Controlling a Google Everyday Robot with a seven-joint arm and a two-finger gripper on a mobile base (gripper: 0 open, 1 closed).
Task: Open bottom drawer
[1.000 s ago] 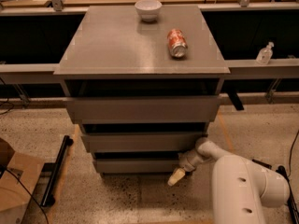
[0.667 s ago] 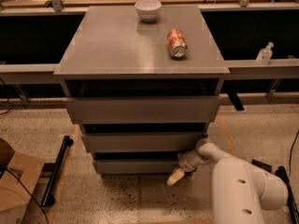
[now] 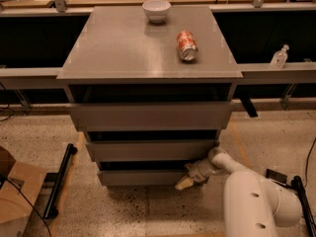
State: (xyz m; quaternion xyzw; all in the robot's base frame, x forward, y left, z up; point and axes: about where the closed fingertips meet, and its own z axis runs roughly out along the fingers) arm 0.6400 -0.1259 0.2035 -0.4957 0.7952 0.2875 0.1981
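The bottom drawer (image 3: 140, 177) is the lowest and narrowest grey front of the three in the cabinet, just above the floor. Its front stands slightly forward, with a dark gap above it. My gripper (image 3: 186, 180) is at the drawer's right end, at the front's right corner, reached in from my white arm (image 3: 252, 201) at the lower right. The pale fingertips (image 3: 182, 183) point down and left against the front's lower right edge.
A mid-sized drawer front (image 3: 150, 149) and the widest drawer front (image 3: 150, 115) sit above. On the cabinet top (image 3: 118, 48) stand a white bowl (image 3: 156, 10) and a lying red can (image 3: 187, 45). A cardboard box (image 3: 15, 194) and black bar (image 3: 58, 180) lie at left.
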